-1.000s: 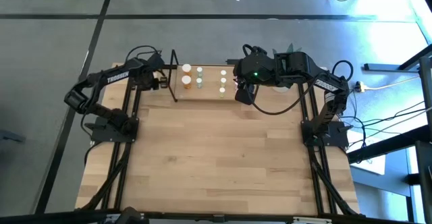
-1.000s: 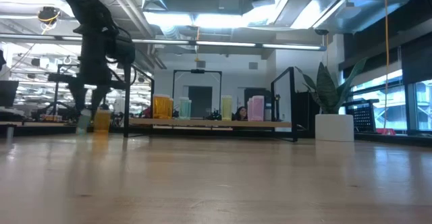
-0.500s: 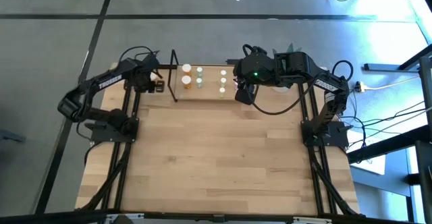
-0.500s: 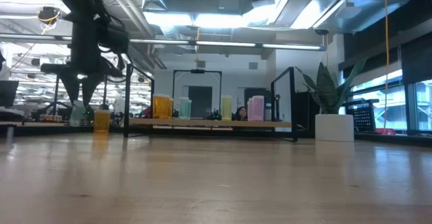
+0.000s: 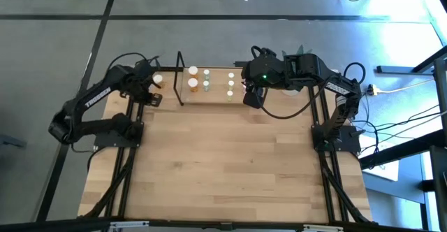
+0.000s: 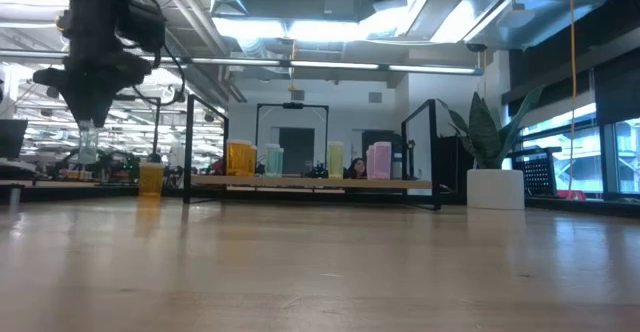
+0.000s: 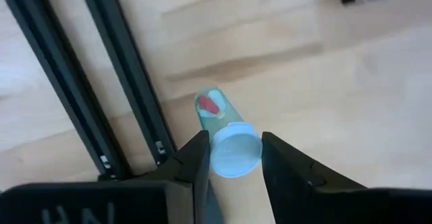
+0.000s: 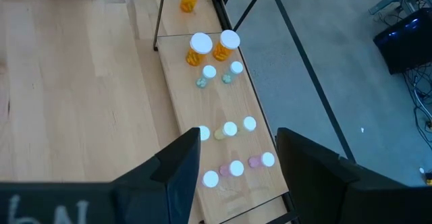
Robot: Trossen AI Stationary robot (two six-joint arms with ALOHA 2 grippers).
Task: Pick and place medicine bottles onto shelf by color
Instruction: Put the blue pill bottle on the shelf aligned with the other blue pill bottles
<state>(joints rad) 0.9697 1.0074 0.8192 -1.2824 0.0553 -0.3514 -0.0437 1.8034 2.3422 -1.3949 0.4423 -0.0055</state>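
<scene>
Left gripper (image 7: 229, 158): its fingers (image 7: 194, 158) are gripping a small green bottle (image 7: 219, 119) just below its white cap, and are holding it clear above the surface (image 5: 230, 162) near the far left corner, outside the shelf's left end loop.
Held bottle: it is hanging body-down from the fingers, with a red mark showing through its pale green wall.
Right gripper (image 8: 233, 173): it is waiting over the right end of the shelf (image 8: 182, 102), with its fingers standing apart and nothing between them.
Shelf contents: orange bottles (image 8: 200, 48) are standing at the left end, small green bottles (image 8: 208, 73) next to them, then a yellowish group, and pink bottles (image 8: 236, 170) at the right end.
Stray bottle: one orange bottle (image 6: 151, 178) is standing on the surface just outside the left loop, not yet on the board.
Step in hand: the left arm is carrying the green bottle up and away from the shelf.
Risk, grip: the hold is near the cap, so the bottle could swing or slip if the arm is moving fast.
Risk, loop: the black loop (image 5: 180, 78) is standing between gripper and board, so a low path could strike it.
Risk, crowding: the green group is tight beside the orange bottles, so a wide set-down could topple neighbours.
</scene>
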